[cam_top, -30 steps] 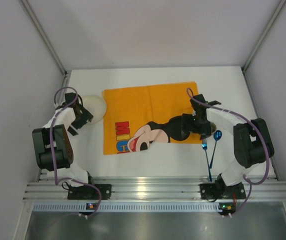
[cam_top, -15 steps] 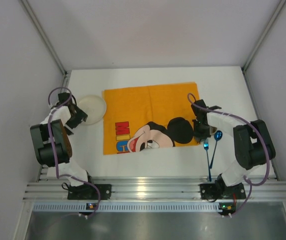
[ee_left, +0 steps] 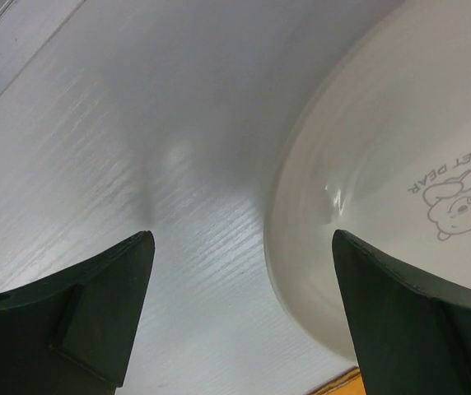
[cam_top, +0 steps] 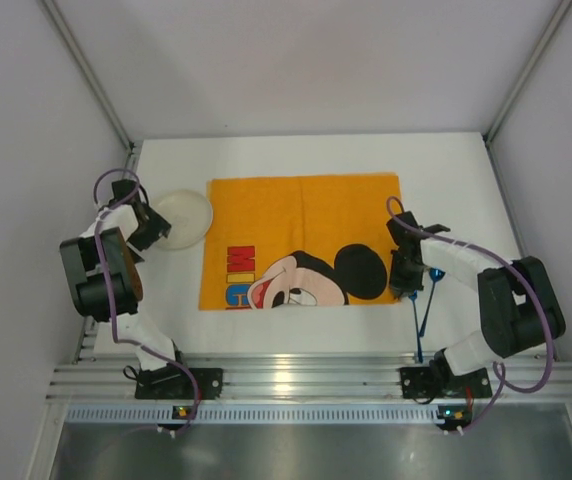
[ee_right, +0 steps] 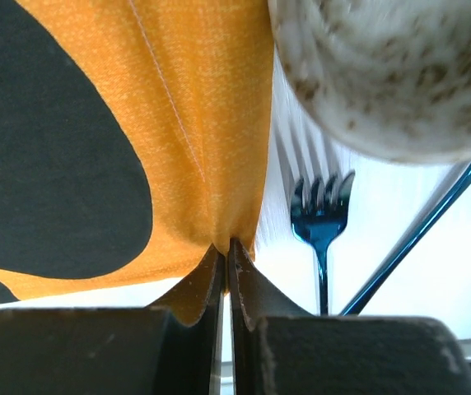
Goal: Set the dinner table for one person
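The orange Mickey Mouse placemat [cam_top: 301,235] lies flat in the middle of the white dinner table [cam_top: 446,170]. My right gripper [cam_top: 407,287] is shut on the mat's near right corner; the orange cloth [ee_right: 211,123] is pinched between the jaws of the gripper [ee_right: 228,247]. A blue fork [ee_right: 321,218] and a blue spoon handle [ee_right: 421,239] lie just right of it, seen from above as the fork and spoon [cam_top: 421,315]. A white plate [cam_top: 186,217] sits left of the mat. My left gripper [cam_top: 153,228] is open at the plate's left rim [ee_left: 301,247], straddling it, gripper [ee_left: 242,239].
A speckled cream cup or bowl [ee_right: 384,74] stands close beyond the fork in the right wrist view. Grey walls enclose the table on three sides, and an aluminium rail [cam_top: 296,375] runs along the near edge by the arm bases.
My right gripper moved from over the mat to its right near corner, shut on the cloth and pulled it a little toward the near edge. My left gripper swung to the plate's left rim.
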`<state>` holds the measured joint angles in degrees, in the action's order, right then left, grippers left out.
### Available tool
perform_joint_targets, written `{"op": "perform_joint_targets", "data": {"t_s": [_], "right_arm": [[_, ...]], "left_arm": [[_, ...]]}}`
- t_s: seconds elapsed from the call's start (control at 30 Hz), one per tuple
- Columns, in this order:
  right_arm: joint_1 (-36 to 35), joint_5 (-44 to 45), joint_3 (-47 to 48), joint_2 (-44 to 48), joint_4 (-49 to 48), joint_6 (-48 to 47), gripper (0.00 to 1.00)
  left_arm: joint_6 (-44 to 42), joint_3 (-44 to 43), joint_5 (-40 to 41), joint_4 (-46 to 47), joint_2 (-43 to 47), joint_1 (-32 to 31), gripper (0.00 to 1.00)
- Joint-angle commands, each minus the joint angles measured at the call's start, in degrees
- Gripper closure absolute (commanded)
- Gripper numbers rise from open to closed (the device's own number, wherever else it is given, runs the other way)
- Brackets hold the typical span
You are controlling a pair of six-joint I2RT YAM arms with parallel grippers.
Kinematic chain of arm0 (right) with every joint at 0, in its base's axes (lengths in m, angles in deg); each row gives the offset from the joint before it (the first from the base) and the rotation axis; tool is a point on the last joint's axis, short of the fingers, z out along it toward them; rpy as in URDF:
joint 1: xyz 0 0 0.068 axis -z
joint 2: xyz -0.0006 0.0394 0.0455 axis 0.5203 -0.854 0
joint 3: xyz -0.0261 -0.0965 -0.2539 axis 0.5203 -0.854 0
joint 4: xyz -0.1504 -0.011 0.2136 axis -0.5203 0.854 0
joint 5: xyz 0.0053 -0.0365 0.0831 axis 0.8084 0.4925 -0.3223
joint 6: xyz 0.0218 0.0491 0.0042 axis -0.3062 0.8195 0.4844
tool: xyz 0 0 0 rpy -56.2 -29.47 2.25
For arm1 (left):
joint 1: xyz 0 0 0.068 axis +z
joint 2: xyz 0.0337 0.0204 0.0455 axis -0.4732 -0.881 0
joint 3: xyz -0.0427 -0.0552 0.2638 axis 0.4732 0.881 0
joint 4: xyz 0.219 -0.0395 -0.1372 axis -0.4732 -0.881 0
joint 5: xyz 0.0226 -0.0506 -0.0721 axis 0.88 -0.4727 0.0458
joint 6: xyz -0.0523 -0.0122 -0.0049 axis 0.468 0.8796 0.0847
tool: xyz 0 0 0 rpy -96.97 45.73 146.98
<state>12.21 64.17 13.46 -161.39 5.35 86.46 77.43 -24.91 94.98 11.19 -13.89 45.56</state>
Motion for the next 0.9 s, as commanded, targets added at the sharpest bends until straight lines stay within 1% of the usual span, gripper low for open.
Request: {"op": "perform_joint_targets", "data": {"t_s": [0.0,0.03,0.2,0.3,0.33,0.37,0.4,0.43,0.47,0.5,0.53,0.57,0.6,0.63,0.77,0.8,0.83,0.87], "right_arm": [[-1.08,-2.31,-4.61,0.49,6.34,4.26,1.0],[-1.08,-2.57,-4.88,0.58,6.61,4.17,1.0],[-1.08,-3.02,-6.19,2.95,8.1,4.08,1.0],[-0.99,-2.49,-6.02,3.31,8.45,3.47,1.0],[-1.08,-2.58,-4.98,3.04,8.45,3.12,1.0],[-1.08,-2.93,-4.27,2.87,8.71,2.25,0.99],[-1.08,-2.93,-3.48,2.43,8.98,1.89,0.88],[-1.08,-3.02,-1.82,2.43,9.16,1.54,0.79],[-1.17,-3.02,-0.84,2.6,9.68,0.75,0.48],[-1.17,-2.93,0.12,3.39,10.03,0.48,0.24],[-1.17,-2.93,2.31,3.83,10.47,0.22,0.06],[-1.25,-2.93,3.37,4.27,11.08,-0.48,0.01],[-1.17,-3.02,4.6,4.97,11.44,-0.83,0.0],[-1.34,-3.1,7.14,5.24,11.88,-1.45,0.0],[-1.78,-1.61,14.71,6.29,14.69,-2.07,0.0],[-1.78,-1.18,16.2,6.47,15.13,-2.24,0.0],[-1.78,-0.13,19.26,6.56,15.48,-2.5,0.0],[-1.78,0.67,20.77,6.47,16.18,-2.59,0.0]], "left_arm": [[-0.91,-2.84,-0.79,3.19,-2.39,0.43,0.07],[-0.82,-3.28,-1.05,3.72,-3.79,0.43,0.08],[-0.47,-5.56,-2.29,5.13,-6.43,0.43,0.16],[-0.73,-6.88,-2.03,5.48,-7.84,0.34,0.26],[-0.82,-8.19,-2.02,5.22,-8.36,0.43,0.39],[-1.25,-8.9,-2.29,5.13,-9.33,0.35,0.45],[-1.43,-10.04,-2.46,4.78,-9.77,0.34,0.53],[-2.04,-10.83,-2.72,4.52,-10.04,0.43,0.7],[-2.48,-11.45,-2.99,4.25,-10.39,0.35,0.77],[-2.92,-12.59,-2.99,3.73,-10.13,0.34,0.83],[-3.62,-12.86,-3.08,3.81,-9.69,0.43,0.9],[-3.89,-13.12,-3.08,3.81,-8.82,0.35,0.91],[-4.24,-13.47,-3.25,3.81,-7.07,0.43,0.95],[-4.51,-13.65,-3.78,3.81,-5.83,0.43,1.0],[-3.9,-13.92,-6.94,3.55,0.76,0.34,1.0],[-3.63,-13.65,-9.21,3.55,2.25,0.34,1.0],[-2.85,-13.48,-9.49,3.72,4.79,0.26,1.0],[-2.41,-13.13,-12.71,4.07,6.21,0.26,1.0]]}}
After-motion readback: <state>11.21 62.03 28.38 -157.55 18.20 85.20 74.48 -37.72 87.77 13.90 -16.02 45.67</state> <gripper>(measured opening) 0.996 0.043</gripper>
